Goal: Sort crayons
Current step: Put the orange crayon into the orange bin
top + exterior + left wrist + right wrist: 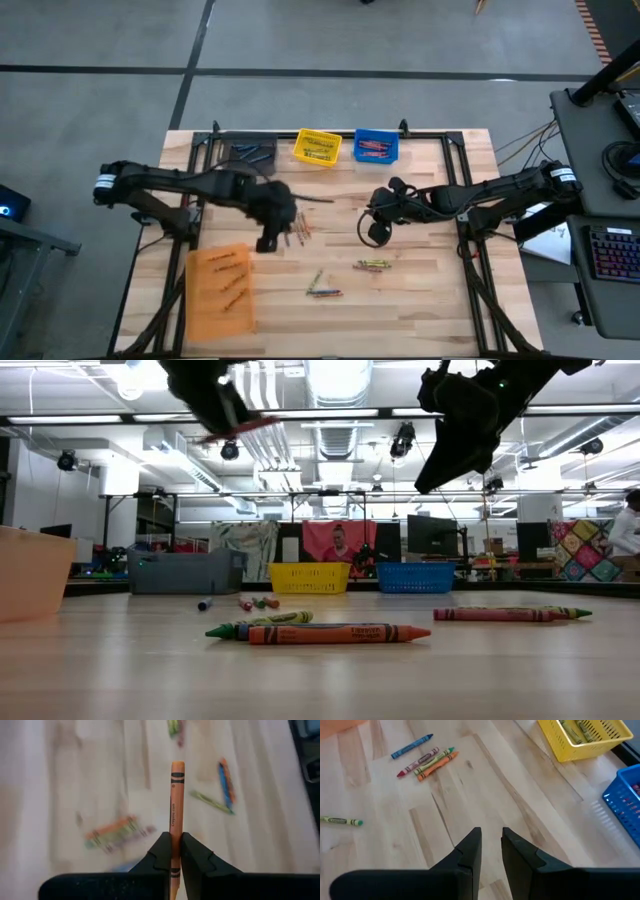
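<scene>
My left gripper (290, 207) hangs over the table's middle left, above a small cluster of crayons (300, 232), and is shut on an orange crayon (177, 795). My right gripper (491, 840) hovers over bare wood right of centre, open by a narrow gap with nothing between its fingers. Loose crayons lie flat on the table: a green, blue and orange group (320, 630), a red and green pair (510, 614), and a group (422, 757) with a blue one. My left gripper pinches the orange crayon toward its pointed end (173, 851) between its two fingers. The crayon lies across the fingers and sticks out on both sides, nearly level. It is lifted clear of the table.
An orange bin (220, 290) with crayons stands at the near left. At the far edge stand a grey bin (250, 152), a yellow bin (317, 147) and a blue bin (376, 147), each with crayons. Black frame rails run along the table's sides.
</scene>
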`<state>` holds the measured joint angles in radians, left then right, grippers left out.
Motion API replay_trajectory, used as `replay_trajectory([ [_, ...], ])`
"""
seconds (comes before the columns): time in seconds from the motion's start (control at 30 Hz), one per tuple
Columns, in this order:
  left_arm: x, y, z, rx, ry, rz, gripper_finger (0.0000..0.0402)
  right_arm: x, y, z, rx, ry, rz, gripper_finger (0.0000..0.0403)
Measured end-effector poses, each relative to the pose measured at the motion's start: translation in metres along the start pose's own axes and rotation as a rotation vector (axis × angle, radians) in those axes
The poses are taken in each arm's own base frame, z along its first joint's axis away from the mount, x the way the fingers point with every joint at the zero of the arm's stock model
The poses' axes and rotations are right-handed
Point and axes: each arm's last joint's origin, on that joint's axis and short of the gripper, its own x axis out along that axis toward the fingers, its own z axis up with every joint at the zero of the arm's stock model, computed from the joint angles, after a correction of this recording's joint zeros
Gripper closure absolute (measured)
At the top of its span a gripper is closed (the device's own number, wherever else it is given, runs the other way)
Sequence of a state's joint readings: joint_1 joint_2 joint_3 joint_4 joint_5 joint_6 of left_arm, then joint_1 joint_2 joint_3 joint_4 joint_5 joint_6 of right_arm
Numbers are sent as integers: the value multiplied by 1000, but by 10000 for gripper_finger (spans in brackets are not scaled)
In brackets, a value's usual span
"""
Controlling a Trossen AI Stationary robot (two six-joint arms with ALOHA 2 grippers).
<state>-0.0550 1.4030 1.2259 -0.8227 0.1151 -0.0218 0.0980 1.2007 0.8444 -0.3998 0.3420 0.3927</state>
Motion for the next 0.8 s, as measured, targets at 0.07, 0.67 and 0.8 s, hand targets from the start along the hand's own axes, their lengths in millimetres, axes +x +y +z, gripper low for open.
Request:
replay_trajectory([
  [0.07, -4, -13, -7, -31, 40, -21, 401, 0, 0, 0, 0, -2, 1, 339],
  [0.67, -15, -103, -82, -439, 601, 19, 401, 0, 1, 1, -19, -15, 6, 339],
  [0.8, -4, -113, -106, -409, 667, 74, 401, 0, 1, 2, -45, -21, 8, 337],
])
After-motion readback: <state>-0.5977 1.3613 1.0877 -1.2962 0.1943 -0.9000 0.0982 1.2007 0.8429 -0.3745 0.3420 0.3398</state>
